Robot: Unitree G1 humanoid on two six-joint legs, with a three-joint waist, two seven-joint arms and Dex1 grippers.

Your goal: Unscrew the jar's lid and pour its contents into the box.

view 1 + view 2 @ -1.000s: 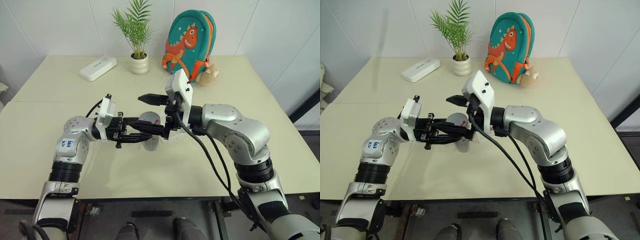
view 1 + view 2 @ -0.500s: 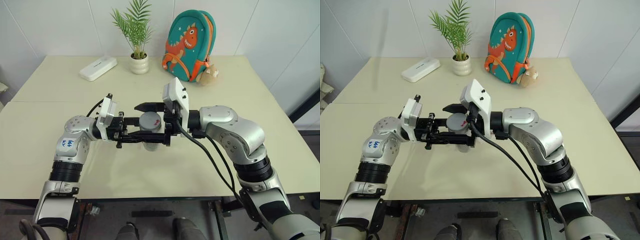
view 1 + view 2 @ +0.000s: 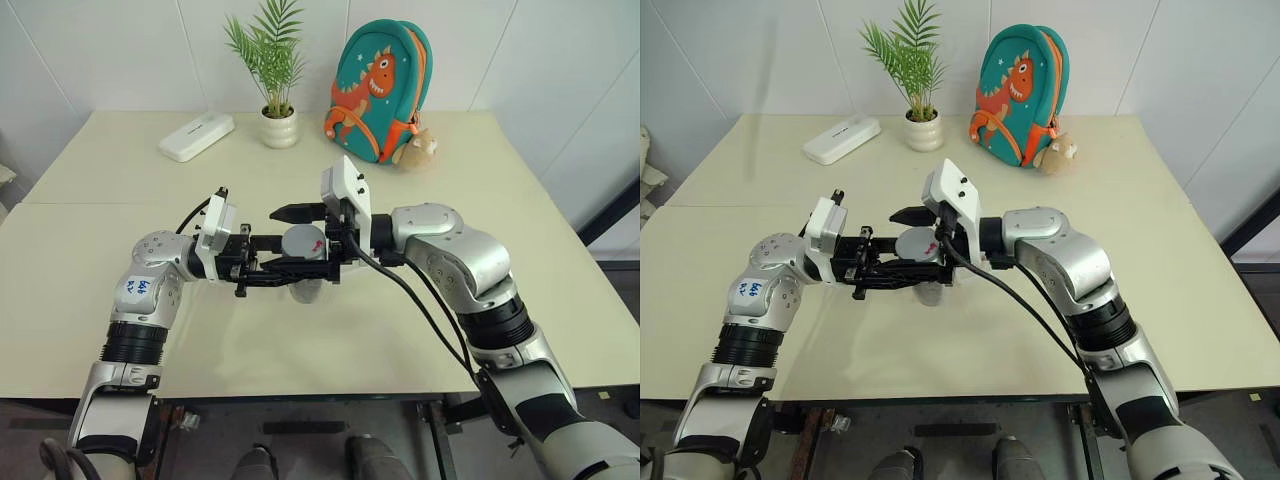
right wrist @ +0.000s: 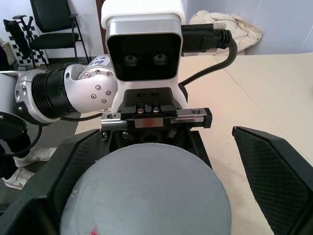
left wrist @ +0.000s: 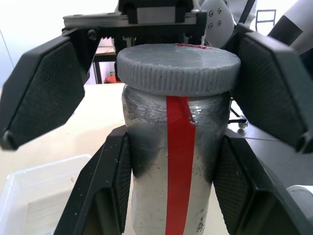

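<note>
A small clear cylindrical jar [image 5: 173, 166] with a vertical red stripe sits upright above the cream desk [image 3: 420, 330], clamped between the left gripper's [image 3: 300, 272] black textured fingers [image 5: 105, 191]. Its ribbed round grey screw lid [image 5: 178, 68] is flanked by the right gripper's [image 3: 290, 232] fingers [image 5: 274, 93], spread apart, not touching it. The left wrist view reveals a shallow clear plastic box [image 5: 34, 196] below the jar; the right wrist view shows the lid's top.

Probably an office or lab: white walls, pale table [image 3: 120, 200], black chair [image 4: 54, 24].
</note>
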